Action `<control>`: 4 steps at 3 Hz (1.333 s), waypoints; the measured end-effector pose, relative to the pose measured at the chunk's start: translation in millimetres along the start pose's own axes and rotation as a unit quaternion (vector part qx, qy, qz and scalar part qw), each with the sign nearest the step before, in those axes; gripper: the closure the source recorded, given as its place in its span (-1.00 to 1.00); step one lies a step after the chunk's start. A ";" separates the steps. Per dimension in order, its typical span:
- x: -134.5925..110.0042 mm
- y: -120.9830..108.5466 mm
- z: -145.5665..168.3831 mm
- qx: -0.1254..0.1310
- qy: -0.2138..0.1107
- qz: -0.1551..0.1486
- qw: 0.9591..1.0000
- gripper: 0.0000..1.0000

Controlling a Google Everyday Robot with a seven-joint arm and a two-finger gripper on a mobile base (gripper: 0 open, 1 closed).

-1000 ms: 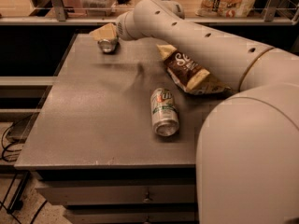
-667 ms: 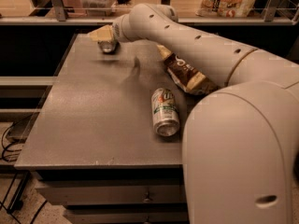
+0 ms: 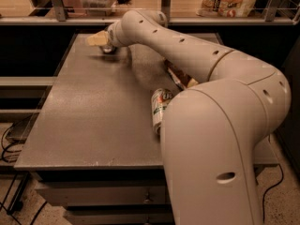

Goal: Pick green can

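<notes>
Green can (image 3: 108, 49) at far corner of table (image 3: 89, 121), pincer (image 3: 99, 39) right at it (grip state unclear)

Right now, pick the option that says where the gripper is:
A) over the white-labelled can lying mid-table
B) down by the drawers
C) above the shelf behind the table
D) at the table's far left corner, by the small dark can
D: the gripper is at the far left corner of the table, right by the green can; the white-and-green labelled can lies apart, mid-table.
</notes>
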State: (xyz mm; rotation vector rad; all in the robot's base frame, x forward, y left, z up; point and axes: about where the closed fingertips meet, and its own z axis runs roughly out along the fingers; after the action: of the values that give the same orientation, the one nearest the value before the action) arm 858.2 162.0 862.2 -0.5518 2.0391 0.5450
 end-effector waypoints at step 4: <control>-64.1 -1.6 -54.2 0.030 -0.058 -0.070 0.995 1.00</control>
State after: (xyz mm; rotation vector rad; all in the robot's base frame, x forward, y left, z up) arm 853.3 140.2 943.2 -0.6078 1.8849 0.4212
